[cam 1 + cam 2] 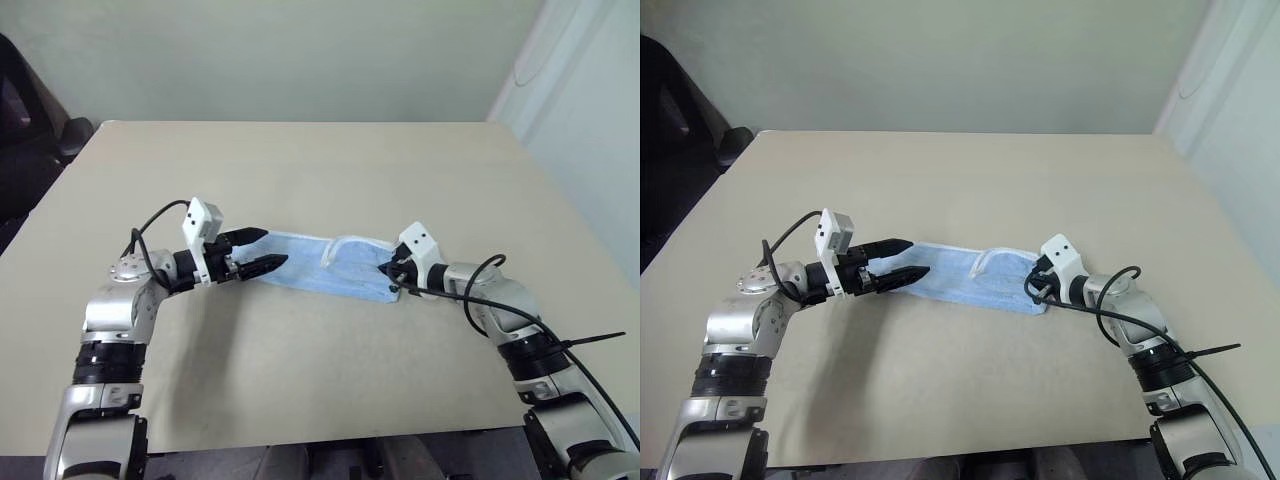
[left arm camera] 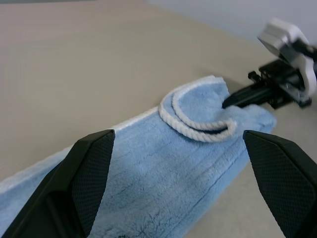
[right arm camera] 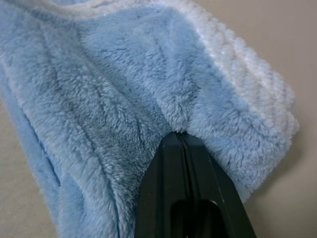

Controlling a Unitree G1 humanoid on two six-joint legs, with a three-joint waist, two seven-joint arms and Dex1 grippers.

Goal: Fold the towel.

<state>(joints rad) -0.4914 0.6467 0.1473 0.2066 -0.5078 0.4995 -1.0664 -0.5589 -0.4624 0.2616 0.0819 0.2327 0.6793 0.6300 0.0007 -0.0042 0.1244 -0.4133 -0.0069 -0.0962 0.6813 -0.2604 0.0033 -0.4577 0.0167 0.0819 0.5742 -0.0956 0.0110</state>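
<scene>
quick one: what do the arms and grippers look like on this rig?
Both arms are silver-grey metal segments with black joint bands. Each wrist carries a small white camera box with a black cable looping back along the arm. The left gripper and right gripper each have two black tapered fingers with finely textured pads.

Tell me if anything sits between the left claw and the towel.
Nothing visible does. The left claw is open at one end of the towel, with bare table around it. The white loop lies on the towel itself. The right claw is shut on the far end.
</scene>
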